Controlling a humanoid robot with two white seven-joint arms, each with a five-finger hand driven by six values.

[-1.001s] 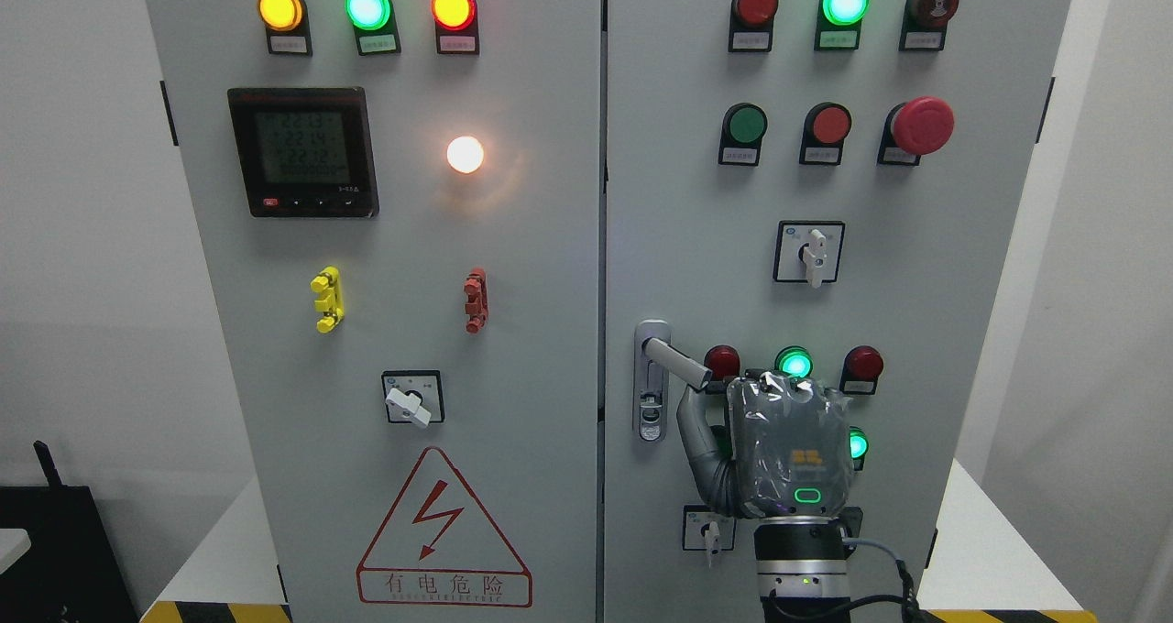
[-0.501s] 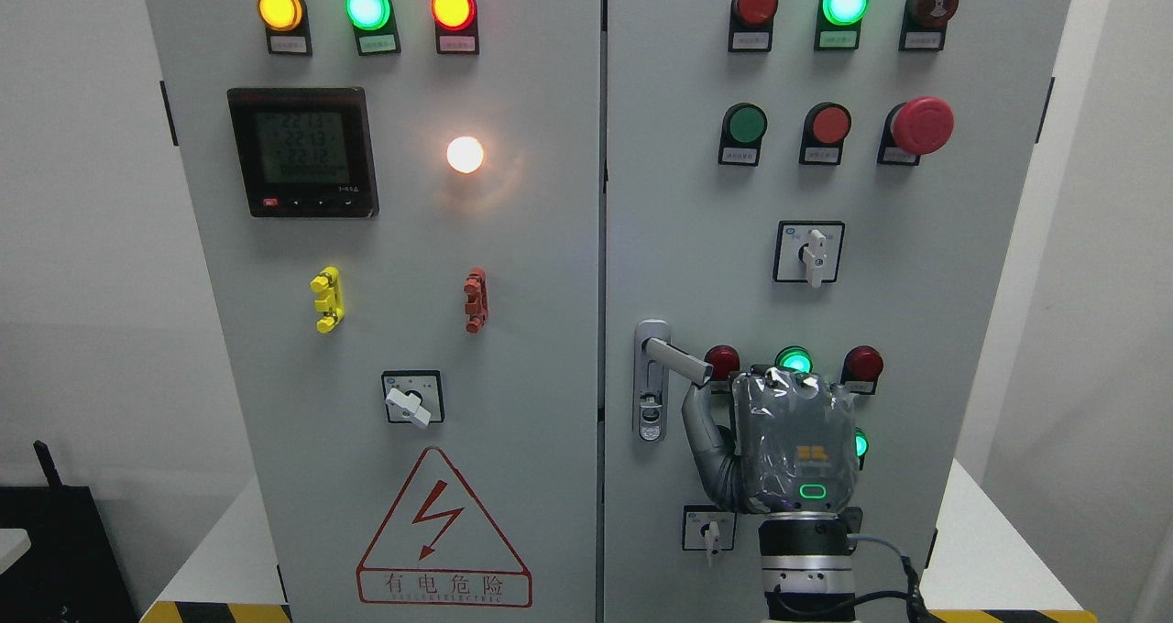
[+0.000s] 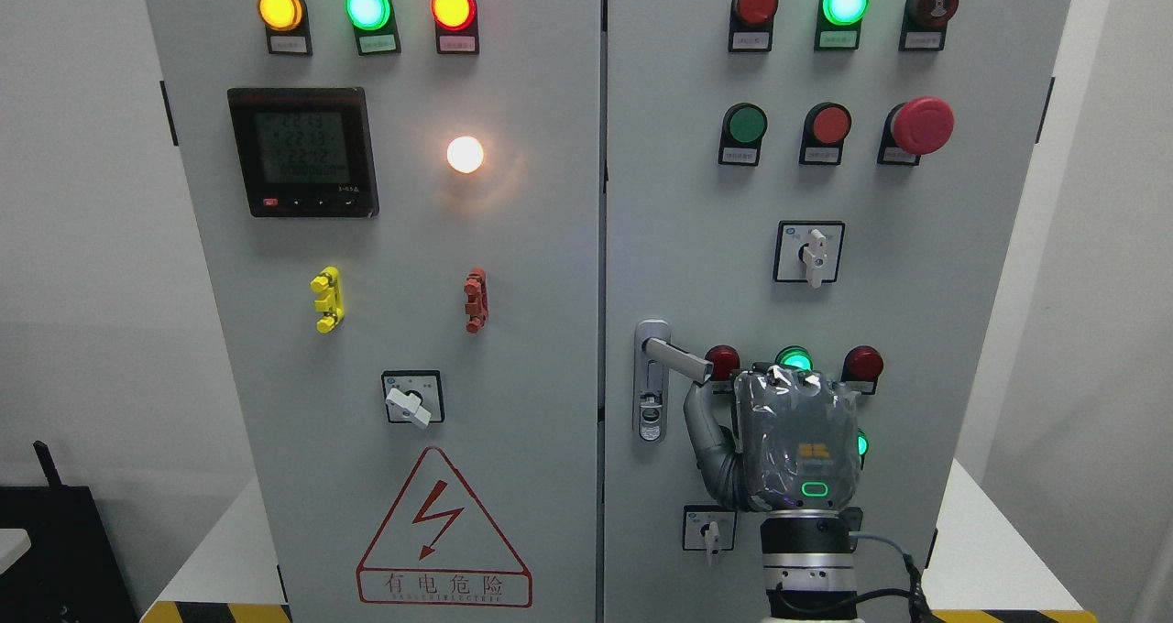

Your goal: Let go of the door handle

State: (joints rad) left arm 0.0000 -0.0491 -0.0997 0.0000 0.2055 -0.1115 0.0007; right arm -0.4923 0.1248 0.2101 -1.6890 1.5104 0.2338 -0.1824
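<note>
The silver door handle [image 3: 678, 359] sits on the left edge of the cabinet's right door [image 3: 678, 192]. Its lever points right and slightly down from a narrow lock plate [image 3: 651, 403]. My right hand [image 3: 765, 403], wrapped in clear plastic, comes up from the bottom edge and shows its back just below and right of the lever. The grey thumb [image 3: 701, 421] stretches up to just under the lever's tip, and nothing is gripped. The other fingers are hidden behind the back of the hand. The hand is closed.
A green lamp [image 3: 794, 361] glows between two unlit red lamps just above the hand. A small rotary switch [image 3: 708, 529] is beside the wrist. The left door carries a meter [image 3: 303, 152] and a warning triangle [image 3: 443, 530].
The lever still points right and slightly down. My right hand has shifted slightly right, and its thumb is still under the lever's tip.
</note>
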